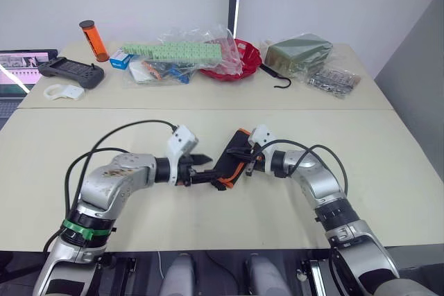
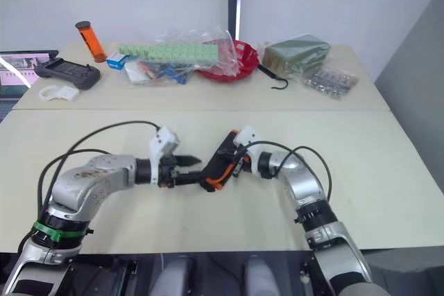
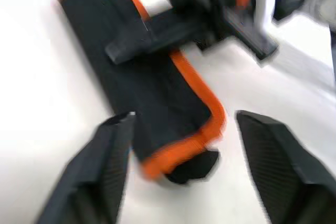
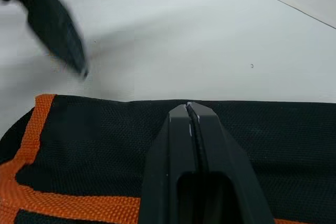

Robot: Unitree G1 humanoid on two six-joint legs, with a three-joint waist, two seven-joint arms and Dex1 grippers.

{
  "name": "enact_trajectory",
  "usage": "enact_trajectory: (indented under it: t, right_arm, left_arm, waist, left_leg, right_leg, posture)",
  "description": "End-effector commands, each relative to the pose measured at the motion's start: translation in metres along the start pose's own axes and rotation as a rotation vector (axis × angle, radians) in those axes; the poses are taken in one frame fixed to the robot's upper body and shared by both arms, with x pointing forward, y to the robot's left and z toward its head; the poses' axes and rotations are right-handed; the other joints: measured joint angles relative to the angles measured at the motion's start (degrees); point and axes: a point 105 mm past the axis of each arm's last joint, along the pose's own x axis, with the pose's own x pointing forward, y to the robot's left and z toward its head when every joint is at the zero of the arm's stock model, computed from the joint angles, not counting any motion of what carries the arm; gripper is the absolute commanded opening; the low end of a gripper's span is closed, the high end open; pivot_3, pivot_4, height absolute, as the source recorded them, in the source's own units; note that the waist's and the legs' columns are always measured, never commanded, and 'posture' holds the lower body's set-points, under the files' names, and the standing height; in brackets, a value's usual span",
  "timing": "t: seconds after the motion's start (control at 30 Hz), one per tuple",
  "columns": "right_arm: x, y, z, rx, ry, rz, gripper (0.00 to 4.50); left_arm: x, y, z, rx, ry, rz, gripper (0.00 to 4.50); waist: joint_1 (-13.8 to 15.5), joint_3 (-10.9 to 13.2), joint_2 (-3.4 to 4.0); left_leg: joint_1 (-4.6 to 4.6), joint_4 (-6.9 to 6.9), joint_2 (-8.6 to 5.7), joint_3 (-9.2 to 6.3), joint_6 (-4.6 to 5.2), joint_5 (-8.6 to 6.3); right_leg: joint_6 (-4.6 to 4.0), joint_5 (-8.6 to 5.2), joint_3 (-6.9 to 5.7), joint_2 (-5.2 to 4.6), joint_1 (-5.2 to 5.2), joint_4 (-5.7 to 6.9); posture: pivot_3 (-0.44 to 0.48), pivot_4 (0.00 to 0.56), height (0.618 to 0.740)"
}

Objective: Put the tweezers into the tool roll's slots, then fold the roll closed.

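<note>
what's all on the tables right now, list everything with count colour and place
tool roll: 1, black with orange binding, near table centre
hook: 1, black, far table
bag: 1, olive green, far right
bowl: 1, red, far centre
tube: 1, orange, far left
controller: 1, dark grey, far left
left pincer: open, around the roll's end
right pincer: shut, resting on the roll
</note>
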Motion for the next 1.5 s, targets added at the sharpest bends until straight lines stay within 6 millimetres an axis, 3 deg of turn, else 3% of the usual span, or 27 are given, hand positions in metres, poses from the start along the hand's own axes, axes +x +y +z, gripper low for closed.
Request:
enact_trajectory:
  t: [0.03,0.27,0.4,0.43,0.63,0.73,0.9,1.07,1.2,1.37,1.5]
  right_arm:
    - [-0.01,0.006,-0.057,0.092,0.195,-0.012,0.0]
    - [-0.01,0.006,-0.055,0.102,0.181,-0.02,0.0]
    - [-0.011,0.005,-0.049,0.1,0.155,-0.029,0.0]
    - [-0.011,0.005,-0.046,0.097,0.139,-0.033,0.0]
    - [-0.015,0.007,-0.005,0.075,-0.051,-0.016,0.0]
    - [-0.017,0.02,0.006,0.051,-0.085,0.042,0.0]
    - [-0.014,0.016,-0.021,0.086,0.014,-0.012,0.0]
    - [-0.012,-0.018,-0.045,0.109,0.099,-0.192,0.0]
    - [-0.026,-0.046,-0.076,0.094,0.239,-0.356,0.0]
    - [-0.036,-0.067,-0.084,0.162,0.228,-0.492,0.0]
    - [-0.032,-0.07,-0.074,0.157,0.161,-0.49,0.0]
  left_arm:
    - [0.001,-0.006,0.025,0.066,-0.119,-0.051,3.89]
    - [0.029,-0.014,0.01,0.137,-0.061,-0.111,1.56]
    - [0.045,-0.009,-0.013,0.175,0.004,-0.084,0.18]
    - [0.047,-0.008,-0.02,0.185,0.024,-0.077,0.02]
    - [0.058,0.0,-0.062,0.115,0.065,-0.05,0.02]
    - [0.058,-0.005,-0.07,0.095,0.073,-0.06,0.02]
    - [0.054,-0.004,-0.078,0.095,0.107,-0.059,0.02]
    - [0.049,-0.007,-0.087,0.114,0.159,-0.084,0.02]
    - [0.045,-0.013,-0.096,0.099,0.184,-0.114,0.02]
    - [0.039,-0.014,-0.104,0.076,0.201,-0.106,0.02]
    - [0.037,-0.009,-0.103,0.065,0.185,-0.076,0.02]
  waist:
    - [0.1,0.0,0.01]
    - [0.1,-0.2,0.03]
    - [0.1,-0.2,0.04]
    - [0.1,-0.2,0.05]
    - [0.4,-0.2,0.05]
    - [0.3,-0.2,0.06]
    - [0.0,-0.2,0.09]
    - [-0.7,-0.6,0.1]
    - [-0.8,-1.2,0.21]
    - [-0.1,-1.9,0.06]
    - [-0.2,-2.2,0.03]
  left_leg:
    - [0.0,0.0,0.0,0.0,0.0,0.0]
    - [-0.02,-0.03,-0.01,0.0,0.0,0.0]
    - [-0.05,-0.03,-0.01,0.0,0.0,0.0]
    - [-0.06,-0.03,-0.01,0.0,0.0,0.0]
    - [-0.17,-0.05,-0.05,0.0,0.01,-0.01]
    - [-0.18,-0.07,-0.04,0.01,0.02,-0.02]
    - [-0.14,-0.1,-0.03,0.01,0.03,-0.03]
    - [0.05,-0.15,0.03,0.05,0.03,-0.02]
    - [0.84,-0.27,0.04,0.05,0.01,-0.04]
    - [1.0,-0.85,0.03,0.09,0.02,-0.03]
    - [0.9,-1.01,0.03,0.09,0.04,-0.04]
  right_leg:
    - [-0.04,0.02,0.0,-0.01,0.01,-0.02]
    - [-0.1,0.09,0.0,-0.01,0.04,-0.16]
    - [-0.03,0.14,0.0,-0.01,0.08,-0.33]
    - [-0.05,0.16,0.0,-0.01,0.07,-0.34]
    - [-0.1,0.21,0.0,-0.06,0.04,-0.42]
    - [-0.09,0.21,0.01,-0.06,0.02,-0.43]
    - [-0.03,0.17,0.02,-0.04,0.0,-0.42]
    - [0.09,0.11,0.06,0.02,0.1,-0.42]
    - [0.1,-0.05,0.07,0.01,0.94,-0.72]
    - [0.02,-0.09,0.08,-0.04,1.08,-1.18]
    - [-0.2,0.05,0.08,-0.04,1.01,-1.27]
  posture:
    - [0.0,0.15,0.74]
    - [0.0,0.15,0.74]
    - [0.0,0.15,0.74]
    - [0.0,0.15,0.74]
    - [0.0,0.15,0.74]
    - [0.0,0.15,0.74]
    - [0.0,0.15,0.74]
    - [0.0,0.15,0.74]
    - [0.0,0.15,0.74]
    - [0.0,0.15,0.74]
    - [0.0,0.15,0.74]
